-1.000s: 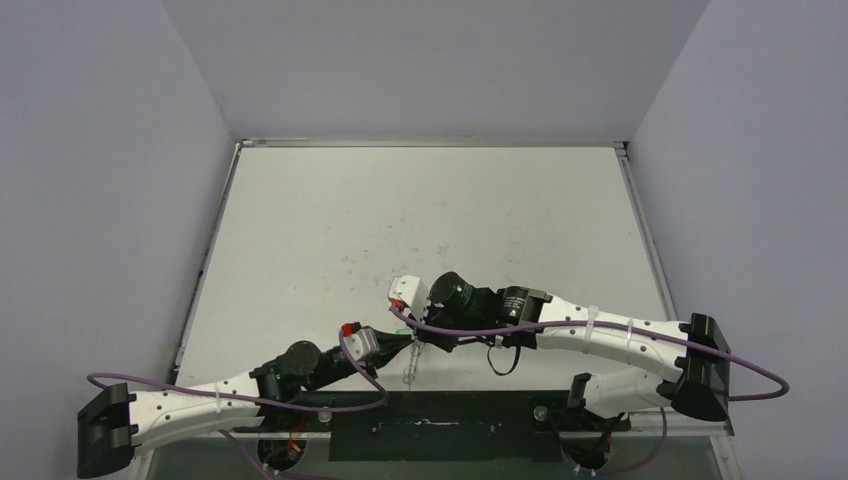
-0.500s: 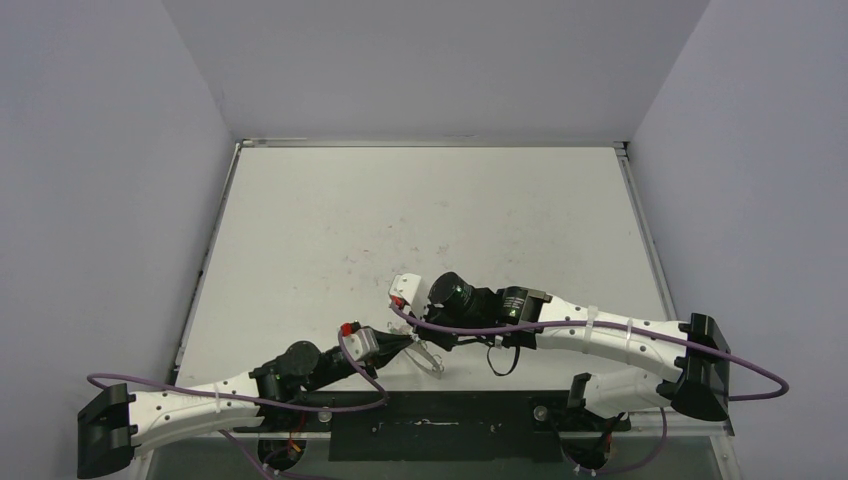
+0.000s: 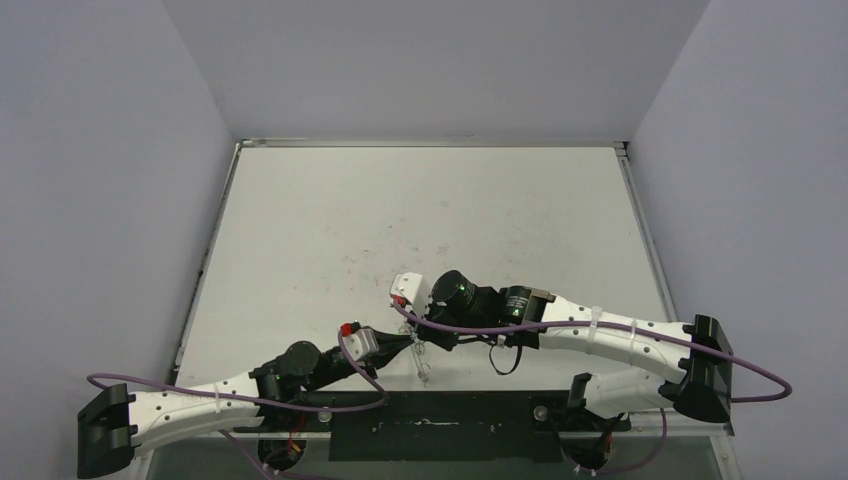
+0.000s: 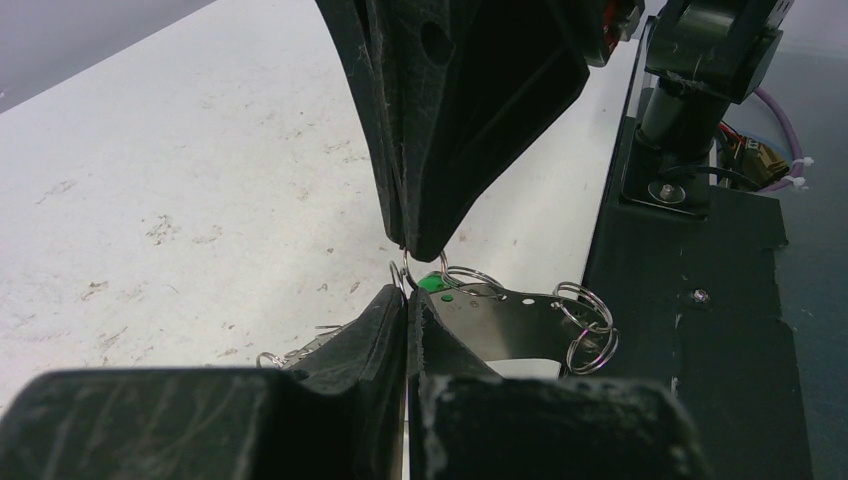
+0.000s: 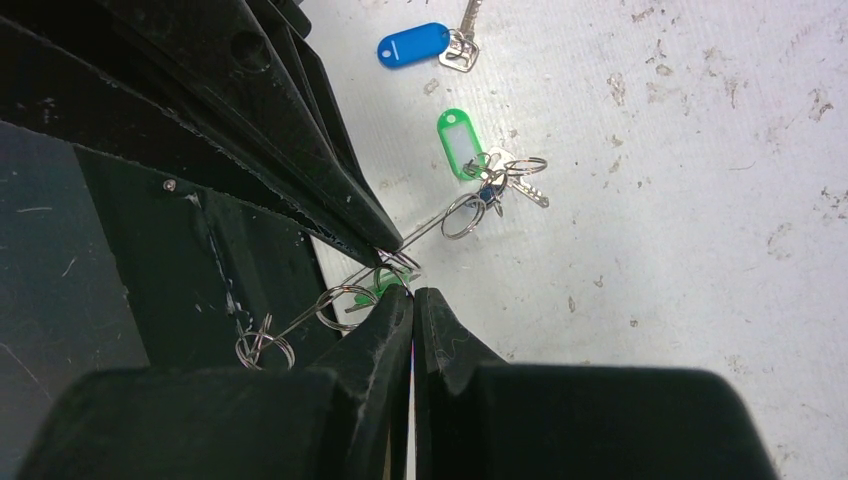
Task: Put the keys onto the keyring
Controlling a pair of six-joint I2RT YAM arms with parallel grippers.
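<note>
From above, low in mid-frame, the left gripper and right gripper meet tip to tip, both clamped tight, with the keyring hanging as thin wire just below. The left wrist view shows its jaws pinching that wire at lower centre. In the right wrist view, a blue key and a green key lie on the white table at top centre; what the right jaws pinch is unclear.

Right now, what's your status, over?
Left gripper, right gripper shut, tips meeting at keyring. Blue key lies apart on table. Nothing in the way.
</note>
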